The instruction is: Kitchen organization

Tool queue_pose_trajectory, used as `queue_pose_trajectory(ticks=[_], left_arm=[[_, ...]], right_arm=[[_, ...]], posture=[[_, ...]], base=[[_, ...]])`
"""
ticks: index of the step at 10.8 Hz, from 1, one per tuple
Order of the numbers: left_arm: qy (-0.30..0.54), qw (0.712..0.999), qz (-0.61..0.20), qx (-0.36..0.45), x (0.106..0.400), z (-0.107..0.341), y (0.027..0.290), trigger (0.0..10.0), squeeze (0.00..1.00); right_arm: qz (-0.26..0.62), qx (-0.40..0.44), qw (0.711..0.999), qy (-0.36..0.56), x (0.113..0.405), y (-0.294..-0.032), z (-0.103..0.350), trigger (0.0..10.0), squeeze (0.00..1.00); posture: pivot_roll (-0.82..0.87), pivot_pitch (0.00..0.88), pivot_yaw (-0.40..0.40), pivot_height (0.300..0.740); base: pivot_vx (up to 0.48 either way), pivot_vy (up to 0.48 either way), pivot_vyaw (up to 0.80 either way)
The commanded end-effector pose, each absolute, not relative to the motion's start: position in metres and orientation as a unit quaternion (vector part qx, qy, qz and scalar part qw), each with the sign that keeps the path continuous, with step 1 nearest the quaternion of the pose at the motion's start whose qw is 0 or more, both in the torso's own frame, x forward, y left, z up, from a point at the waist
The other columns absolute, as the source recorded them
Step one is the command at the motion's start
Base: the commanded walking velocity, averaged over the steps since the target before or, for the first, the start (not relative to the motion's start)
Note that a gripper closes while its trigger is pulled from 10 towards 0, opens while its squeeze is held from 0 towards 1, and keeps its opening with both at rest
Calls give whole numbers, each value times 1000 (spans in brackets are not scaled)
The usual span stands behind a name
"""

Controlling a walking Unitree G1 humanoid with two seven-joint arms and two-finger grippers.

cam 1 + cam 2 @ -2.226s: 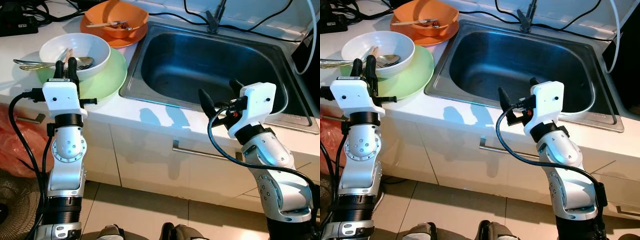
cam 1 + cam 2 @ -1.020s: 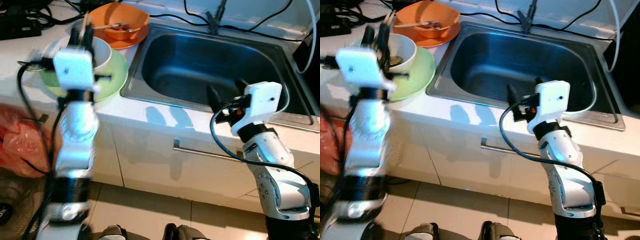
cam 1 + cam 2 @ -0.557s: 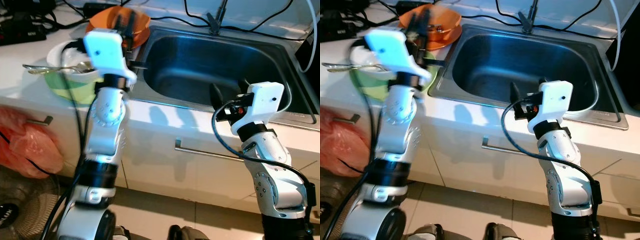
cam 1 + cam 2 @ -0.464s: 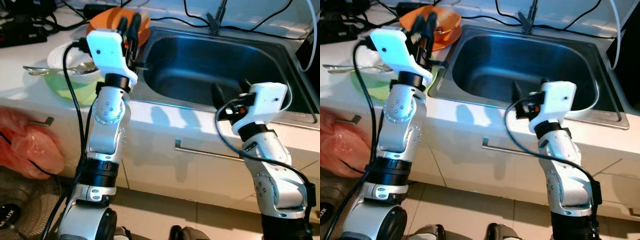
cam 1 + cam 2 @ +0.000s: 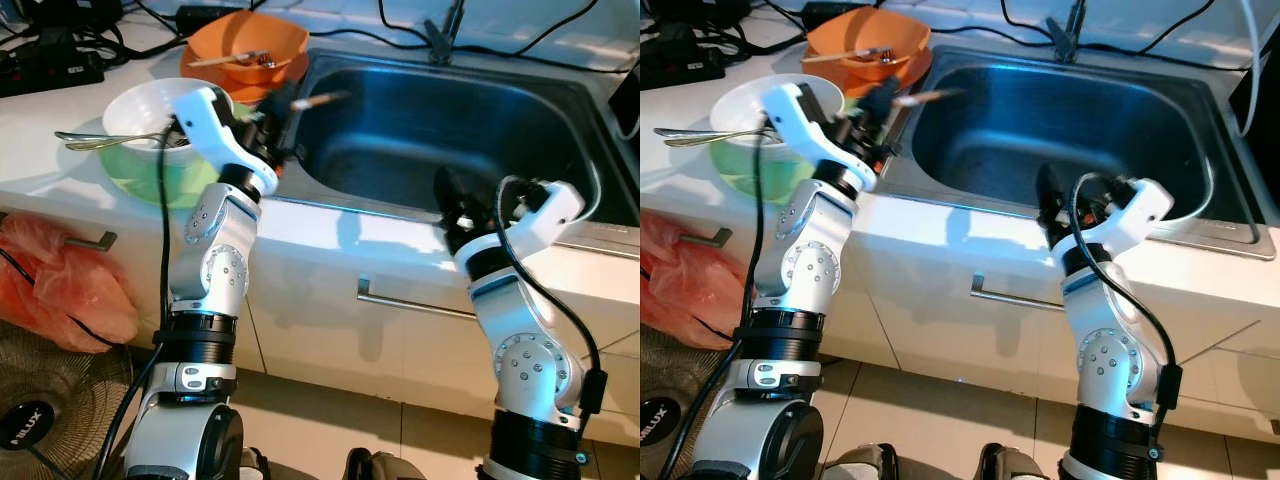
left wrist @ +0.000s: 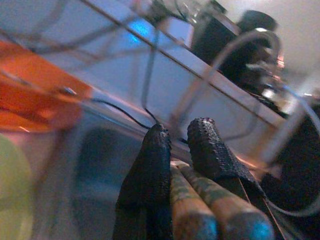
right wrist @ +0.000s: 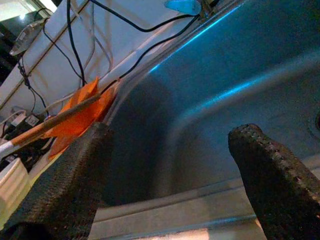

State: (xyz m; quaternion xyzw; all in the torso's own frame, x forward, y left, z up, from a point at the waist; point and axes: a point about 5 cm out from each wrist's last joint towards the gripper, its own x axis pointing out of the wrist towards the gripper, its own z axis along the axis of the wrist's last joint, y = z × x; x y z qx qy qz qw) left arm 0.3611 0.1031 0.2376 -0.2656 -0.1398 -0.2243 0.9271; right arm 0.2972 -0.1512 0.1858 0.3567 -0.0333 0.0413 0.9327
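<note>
My left gripper (image 5: 268, 128) is raised at the left rim of the steel sink (image 5: 420, 110) and is shut on a pair of wooden chopsticks (image 5: 318, 100). Their pale tips reach out over the basin. In the left wrist view both black fingers (image 6: 155, 170) pinch the chopsticks (image 6: 195, 210). Behind the arm, a white bowl (image 5: 135, 100) with spoons (image 5: 95, 140) sits on a green plate (image 5: 140, 180). An orange bowl (image 5: 250, 40) stands farther back. My right gripper (image 5: 462, 200) is open at the sink's front edge, pointing into the basin (image 7: 240, 65).
Black cables and a power strip (image 5: 50, 60) lie along the back of the counter. A tap clamp (image 5: 440, 45) sits behind the sink. Below the counter are a cabinet handle (image 5: 410, 300), a red plastic bag (image 5: 60, 290) and a floor fan (image 5: 30, 420).
My left arm has lifted the chopsticks from the white bowl and swung right to the sink's edge. The right gripper has tipped down toward the basin. The camera shifted slightly.
</note>
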Motion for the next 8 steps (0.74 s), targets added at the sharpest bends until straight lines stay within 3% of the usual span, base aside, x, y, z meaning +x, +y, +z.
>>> queue_pose_trajectory(ticks=[1,8], left_arm=[[-134,915,-268,-270,358,244,92,10000,0],[-51,865,-357,-349,340,235,47,10000,0]], right_arm=[[38,361,931,-32,296,-152,186,10000,0],[108,377,919,-39,312,-131,207,10000,0]], posture=[[-8,162,10,740],[-5,149,9,740]], base=[[0,0,0],[0,0,0]])
